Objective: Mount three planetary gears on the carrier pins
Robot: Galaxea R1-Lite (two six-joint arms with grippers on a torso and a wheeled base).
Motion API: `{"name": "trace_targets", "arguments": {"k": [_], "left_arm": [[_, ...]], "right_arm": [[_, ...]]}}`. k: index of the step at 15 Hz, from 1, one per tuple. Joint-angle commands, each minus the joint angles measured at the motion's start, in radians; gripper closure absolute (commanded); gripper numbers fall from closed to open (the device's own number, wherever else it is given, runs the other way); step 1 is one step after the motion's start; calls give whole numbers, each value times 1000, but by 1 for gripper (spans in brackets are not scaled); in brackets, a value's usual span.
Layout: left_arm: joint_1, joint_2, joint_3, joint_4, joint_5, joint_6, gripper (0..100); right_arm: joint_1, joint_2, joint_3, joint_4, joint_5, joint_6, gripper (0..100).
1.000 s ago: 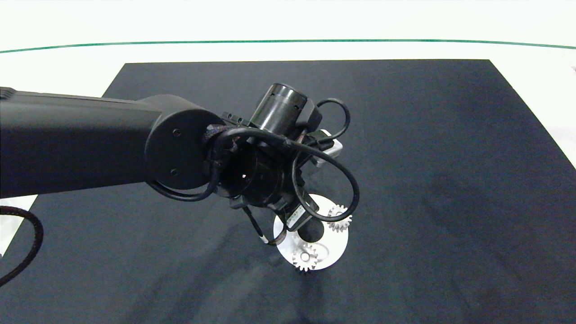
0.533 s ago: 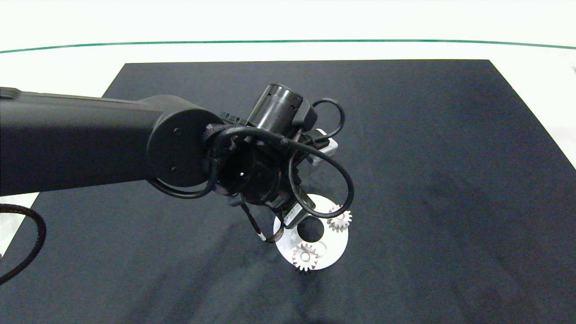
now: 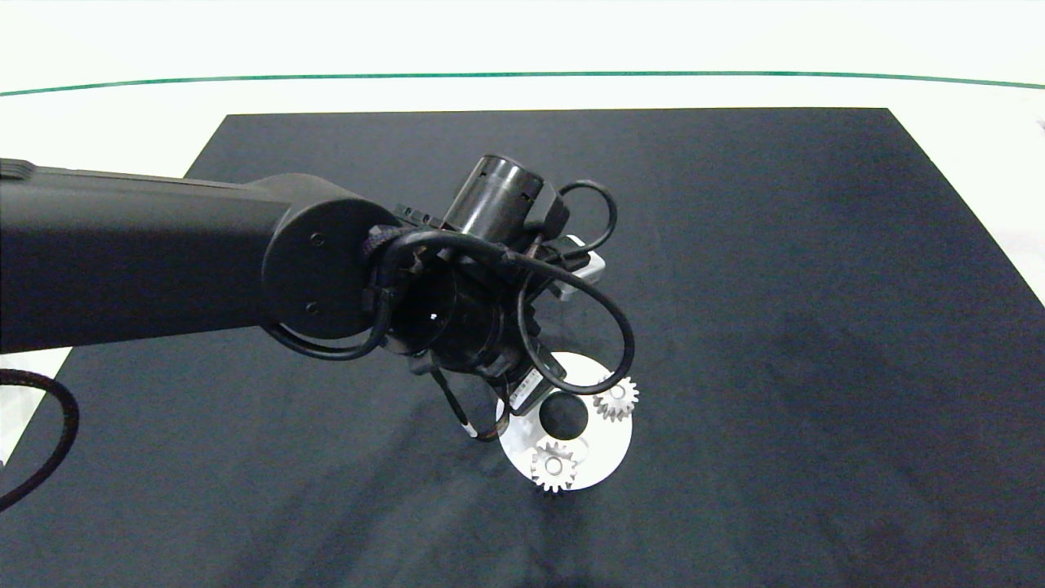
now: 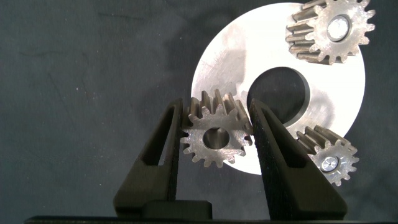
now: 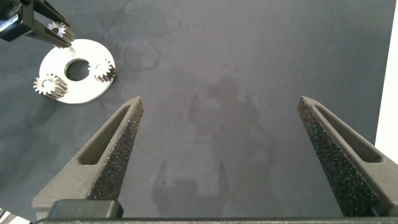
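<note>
Metal gear (image 4: 216, 137) in left gripper (image 4: 214, 138) shifted left over disc (image 4: 219, 59).

The mat (image 3: 816, 327) is black and a bit patchy, with darker and lighter spots. The table (image 3: 122, 122) under it is white, with a thin green line (image 3: 522, 75) across it.

The disc (image 4: 230, 74) is white and shiny, with a dark round hole in the middle. The gears are silver-grey. Two gears (image 4: 331, 28) (image 4: 328, 155) sit on the disc and show pale middles. The third gear (image 4: 216, 137) has a dark hole in its middle.

The left gripper (image 4: 216, 134) has dark grey fingers (image 4: 273, 155). The left arm (image 3: 163, 253) is black, with black cables and a small white label. The right gripper (image 5: 221, 106) has dark grey fingers (image 5: 112, 149) with a rough, speckled look.
</note>
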Motion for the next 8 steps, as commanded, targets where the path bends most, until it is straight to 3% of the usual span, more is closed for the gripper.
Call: {"name": "trace_targets", "arguments": {"k": [1,3,4,8], "left_arm": [[-2,-4,1,1,1,-4,81],[-5,-2,1,1,1,-4,81],[-6,-1,1,1,1,-4,0],[-8,-1,-1,1,1,-4,0]], "right_arm": [[2,0,0,2,-3,-1,0],[2,-2,0,0,-3,-1,0],[0,-2,-1,0,-3,-1,0],[0,-3,-1,0,-3,-1,0]]}}
